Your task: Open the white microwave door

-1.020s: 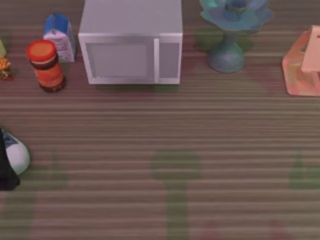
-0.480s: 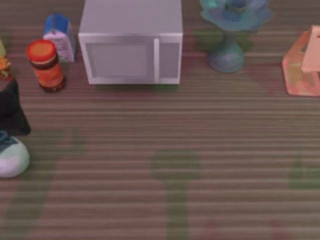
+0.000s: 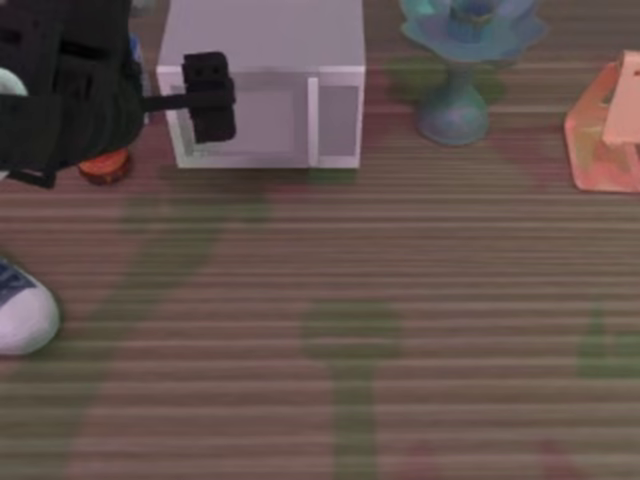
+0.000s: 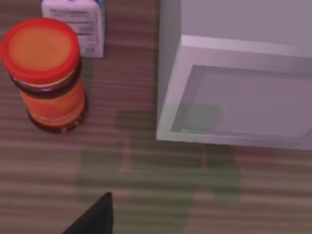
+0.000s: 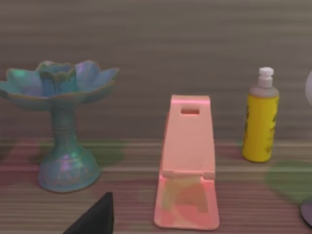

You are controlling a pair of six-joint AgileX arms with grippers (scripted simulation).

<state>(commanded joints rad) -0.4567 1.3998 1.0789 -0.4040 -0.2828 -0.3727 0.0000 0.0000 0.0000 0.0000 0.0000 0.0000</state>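
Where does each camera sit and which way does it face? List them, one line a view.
Top: above the table, facing down on the white microwave; left arm shows, jaws at the white microwave door.
Left wrist: on the left arm, looking down at the door's corner and an orange jar; one jaw tip shows.
Right wrist: on the right arm, facing a blue pedestal and a pink stand; one jaw tip shows.
Shared: top and left wrist both show the microwave.

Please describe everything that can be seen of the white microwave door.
The white microwave door is a flat white-framed panel with a large grey see-through window, covering most of the microwave front beside the narrow control panel. It looks shut, flush with the box. The left pincer hangs over its left edge; contact cannot be told.
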